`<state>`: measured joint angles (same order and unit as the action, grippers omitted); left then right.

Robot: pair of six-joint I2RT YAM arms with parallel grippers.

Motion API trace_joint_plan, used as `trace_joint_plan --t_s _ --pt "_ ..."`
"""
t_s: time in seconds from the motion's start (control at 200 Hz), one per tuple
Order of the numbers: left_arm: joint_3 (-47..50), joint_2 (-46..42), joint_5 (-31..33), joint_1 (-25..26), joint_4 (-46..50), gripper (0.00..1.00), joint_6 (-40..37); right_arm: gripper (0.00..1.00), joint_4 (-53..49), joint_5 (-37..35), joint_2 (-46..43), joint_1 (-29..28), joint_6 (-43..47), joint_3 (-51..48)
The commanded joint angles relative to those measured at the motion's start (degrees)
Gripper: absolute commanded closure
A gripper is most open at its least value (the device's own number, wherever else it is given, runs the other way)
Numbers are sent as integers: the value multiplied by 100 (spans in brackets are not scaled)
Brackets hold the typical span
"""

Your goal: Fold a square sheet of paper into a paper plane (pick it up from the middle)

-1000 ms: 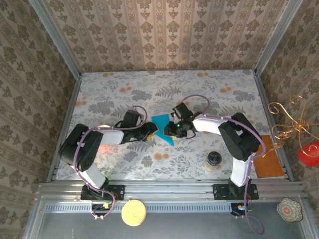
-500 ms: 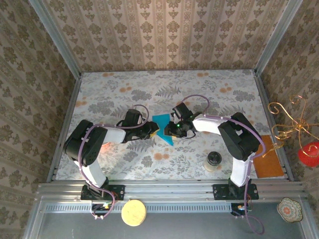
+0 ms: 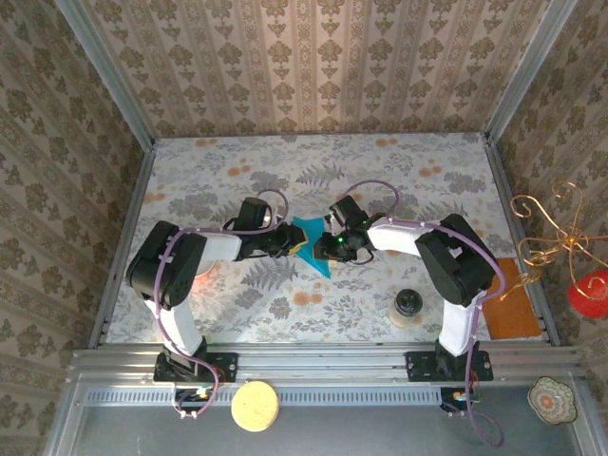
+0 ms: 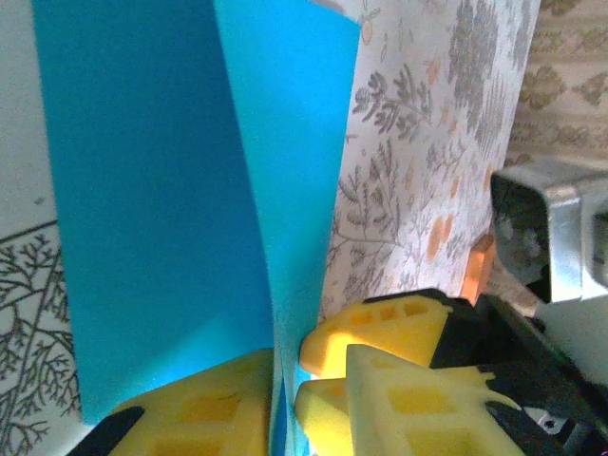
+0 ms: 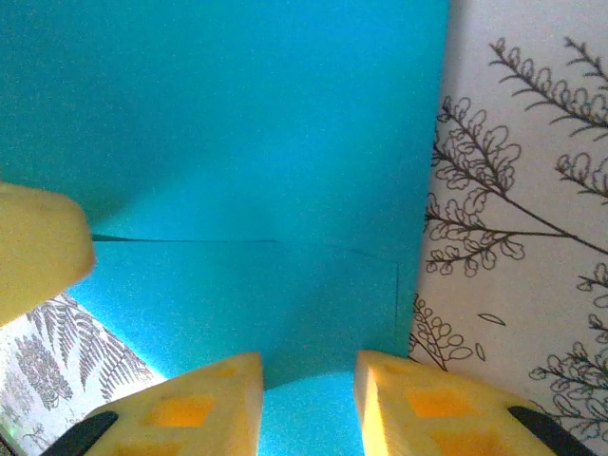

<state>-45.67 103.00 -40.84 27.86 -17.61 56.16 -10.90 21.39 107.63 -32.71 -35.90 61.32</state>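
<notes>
On the desk [image 3: 399, 180], at mid-frame, the teal-blue sheet [image 3: 308, 232] is met from both sides by the two arms.
Seen from overhead, the left gripper [image 3: 288, 244] is set at the sheet's frame-left edge, its fingers [image 4: 380, 332] closing around a raised fold of the paper. The right gripper [image 3: 329, 248] is placed at the frame-right side, fingers [image 5: 204, 404] parted over the flat paper; a thin crease is seen beyond them.

Lab robot cell: alu frame [image 3: 323, 361], wallpapered walls [image 3: 313, 66], floral tabletop [image 3: 399, 180].
</notes>
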Motion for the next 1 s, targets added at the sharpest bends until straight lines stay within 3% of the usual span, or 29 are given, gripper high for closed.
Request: trace_joint_plan --t_s 0.0,0.12,0.23,0.4,0.53,0.685,0.995 --pt "-274 66 -355 -35 792 74 -684 65 -196 -11 56 37 149 83" --pt "-430 148 -523 -49 1005 76 -843 65 -119 -19 -10 36 119 8" --pt "-512 168 -540 -96 1153 84 -896 64 -60 -70 -161 37 85 -70" --pt "-496 109 -377 -140 1280 95 -808 55 -19 -227 -678 14 247 -222" --pt "-351 -108 0 -140 1339 97 -516 48 -433 -1280 -1167 -257 720 -216" --pt "-275 -547 837 -132 1798 97 -171 48 -359 -2516 -1425 -665 1183 -414" --pt "-610 -890 1552 -47 2491 97 157 51 597 -3313 -1280 -1565 2444 -631"
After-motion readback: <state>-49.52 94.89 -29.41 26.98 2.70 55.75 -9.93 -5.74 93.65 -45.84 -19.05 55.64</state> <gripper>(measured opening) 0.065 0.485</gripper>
